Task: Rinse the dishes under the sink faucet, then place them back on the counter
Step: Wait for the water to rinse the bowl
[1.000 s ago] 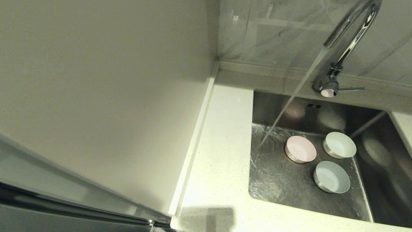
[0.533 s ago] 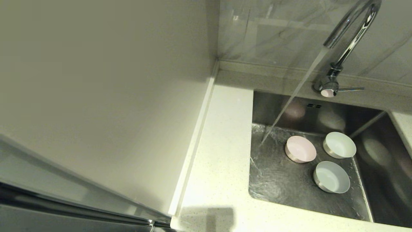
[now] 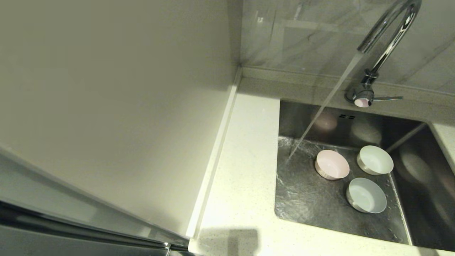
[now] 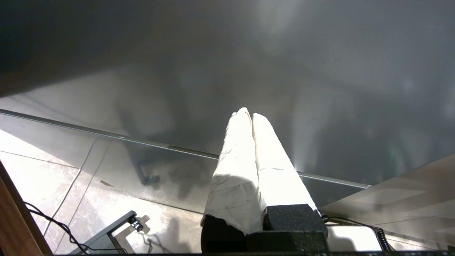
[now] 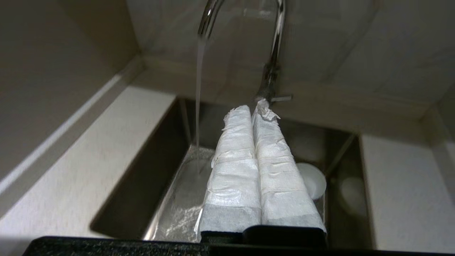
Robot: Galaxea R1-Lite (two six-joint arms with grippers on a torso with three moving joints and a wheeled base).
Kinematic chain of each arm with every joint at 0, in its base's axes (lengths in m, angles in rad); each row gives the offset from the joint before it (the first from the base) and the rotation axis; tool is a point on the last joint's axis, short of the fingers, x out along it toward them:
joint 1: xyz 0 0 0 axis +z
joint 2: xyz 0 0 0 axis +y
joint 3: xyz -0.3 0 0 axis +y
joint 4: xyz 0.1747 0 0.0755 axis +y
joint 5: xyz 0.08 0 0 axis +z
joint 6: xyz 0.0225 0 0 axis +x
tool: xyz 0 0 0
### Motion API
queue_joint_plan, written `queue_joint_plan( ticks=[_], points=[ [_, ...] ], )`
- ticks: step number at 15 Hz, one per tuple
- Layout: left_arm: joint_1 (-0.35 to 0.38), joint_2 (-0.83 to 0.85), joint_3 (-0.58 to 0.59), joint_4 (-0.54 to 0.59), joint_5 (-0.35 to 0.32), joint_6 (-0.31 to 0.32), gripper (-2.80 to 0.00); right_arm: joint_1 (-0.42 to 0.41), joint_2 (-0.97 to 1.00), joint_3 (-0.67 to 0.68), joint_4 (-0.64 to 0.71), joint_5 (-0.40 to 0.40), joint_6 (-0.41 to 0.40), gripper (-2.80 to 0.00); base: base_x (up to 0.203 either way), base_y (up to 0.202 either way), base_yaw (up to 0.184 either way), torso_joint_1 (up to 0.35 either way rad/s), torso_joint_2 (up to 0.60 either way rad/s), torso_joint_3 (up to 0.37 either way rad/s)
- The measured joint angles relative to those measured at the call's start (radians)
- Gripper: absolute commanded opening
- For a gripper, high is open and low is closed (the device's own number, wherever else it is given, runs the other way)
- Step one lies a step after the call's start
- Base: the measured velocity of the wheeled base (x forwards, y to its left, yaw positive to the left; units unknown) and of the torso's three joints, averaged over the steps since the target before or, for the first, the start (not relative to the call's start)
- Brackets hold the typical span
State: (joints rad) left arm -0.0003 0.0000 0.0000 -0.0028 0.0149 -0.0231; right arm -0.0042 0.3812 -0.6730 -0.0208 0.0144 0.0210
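Three bowls sit on the floor of the steel sink (image 3: 305, 199): a pale pink bowl (image 3: 332, 164), a white bowl (image 3: 375, 160) and a pale blue bowl (image 3: 366, 195). The chrome faucet (image 3: 385, 42) runs; its stream lands on the sink floor left of the pink bowl, missing it. Neither arm shows in the head view. My right gripper (image 5: 251, 111), wrapped in white, is shut and empty above the sink's near side, facing the faucet (image 5: 273, 53); one white bowl (image 5: 314, 179) peeks past its fingers. My left gripper (image 4: 247, 113) is shut and empty, far from the sink.
The white speckled counter (image 3: 241, 170) runs along the sink's left and front, with a raised edge strip (image 3: 213, 160) against the cream wall panel (image 3: 106, 106). The faucet lever (image 3: 387, 98) points right. The sink's steel side wall lies right of the bowls.
Only the running water shimmers on the sink floor; bowls and faucet are unmoved.
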Motion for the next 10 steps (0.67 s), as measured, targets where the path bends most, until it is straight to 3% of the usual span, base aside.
queue_joint_plan(
  ticks=[2,4,6,10],
  points=[
    [0.000,0.000,0.000,0.000,0.000,-0.001,-2.80,0.000,0.134,-0.160,0.064,-0.018,0.021,-2.80,0.000,0.000,0.000,0.000,0.00,0.000],
    [0.000,0.000,0.000,0.000,0.000,-0.001,-2.80,0.000,0.258,-0.317,0.213,-0.025,0.093,-2.80,0.000,0.000,0.000,0.000,0.00,0.000],
    [0.000,0.000,0.000,0.000,0.000,-0.001,-2.80,0.000,0.398,-0.479,0.387,-0.028,0.230,-2.80,0.000,0.000,0.000,0.000,0.00,0.000],
    [0.000,0.000,0.000,0.000,0.000,-0.001,-2.80,-0.027,0.694,-0.775,0.693,0.001,0.593,-2.80,0.000,0.000,0.000,0.000,0.00,0.000]
  ],
)
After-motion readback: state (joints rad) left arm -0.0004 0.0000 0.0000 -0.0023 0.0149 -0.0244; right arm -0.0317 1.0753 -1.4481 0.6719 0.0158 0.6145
